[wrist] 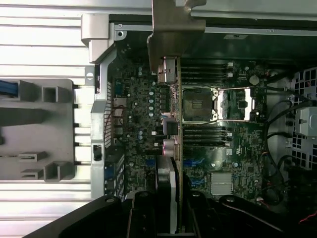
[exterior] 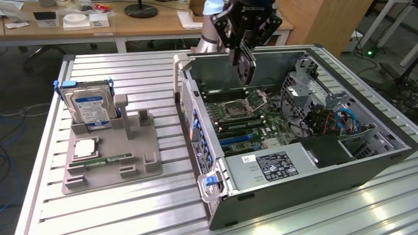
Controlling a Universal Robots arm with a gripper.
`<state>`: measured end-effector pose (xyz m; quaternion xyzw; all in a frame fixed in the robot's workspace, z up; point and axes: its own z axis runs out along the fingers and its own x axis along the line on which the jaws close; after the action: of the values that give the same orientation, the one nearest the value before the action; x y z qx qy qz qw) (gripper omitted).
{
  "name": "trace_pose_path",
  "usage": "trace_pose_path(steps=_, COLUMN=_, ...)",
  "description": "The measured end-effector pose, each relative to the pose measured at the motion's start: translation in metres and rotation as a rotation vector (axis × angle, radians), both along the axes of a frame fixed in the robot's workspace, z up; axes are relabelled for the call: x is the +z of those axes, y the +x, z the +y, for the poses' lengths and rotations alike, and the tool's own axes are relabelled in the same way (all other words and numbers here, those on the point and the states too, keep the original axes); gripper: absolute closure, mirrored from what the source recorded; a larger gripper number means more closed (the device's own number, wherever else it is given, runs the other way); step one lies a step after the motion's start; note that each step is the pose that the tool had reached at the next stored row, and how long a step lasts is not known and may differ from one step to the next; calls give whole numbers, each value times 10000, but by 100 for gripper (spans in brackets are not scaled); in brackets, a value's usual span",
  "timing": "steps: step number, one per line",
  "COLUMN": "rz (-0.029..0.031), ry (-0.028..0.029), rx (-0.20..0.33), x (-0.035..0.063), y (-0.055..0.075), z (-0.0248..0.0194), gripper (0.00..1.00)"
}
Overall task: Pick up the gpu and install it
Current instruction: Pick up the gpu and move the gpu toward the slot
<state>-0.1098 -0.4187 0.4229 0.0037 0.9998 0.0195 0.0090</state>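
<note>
My gripper (exterior: 243,48) hangs over the rear part of the open computer case (exterior: 365,164), shut on the gpu (exterior: 247,66). The card hangs edge-down below the fingers, above the motherboard (exterior: 251,122) and apart from it. In the wrist view the gpu (wrist: 172,148) appears edge-on between the two black fingers (wrist: 141,215), running from the gripper (wrist: 168,214) out to its silver end bracket (wrist: 173,29). Beneath it lie the motherboard (wrist: 138,124) and the open CPU socket (wrist: 200,104).
A grey parts holder (exterior: 130,169) sits on the slatted aluminium table (exterior: 117,73) at the exterior view's left, carrying a hard drive (exterior: 91,110) with a blue-white label and a narrow green memory stick (exterior: 104,160). Cables (exterior: 326,122) and a power supply (exterior: 274,166) occupy the case.
</note>
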Motion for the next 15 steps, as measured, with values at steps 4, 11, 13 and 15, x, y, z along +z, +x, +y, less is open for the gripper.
trace_pose_path(steps=4, rz=0, ry=0, rx=1, x=0, y=93, z=0, gripper=72)
trace_pose_path(steps=11, rz=0, ry=0, rx=1, x=-1, y=277, z=0, gripper=72)
trace_pose_path(steps=13, rz=0, ry=1, rx=0, x=-2, y=331, z=0, gripper=72)
trace_pose_path(steps=15, rz=-1, ry=1, rx=1, x=-3, y=393, z=0, gripper=72)
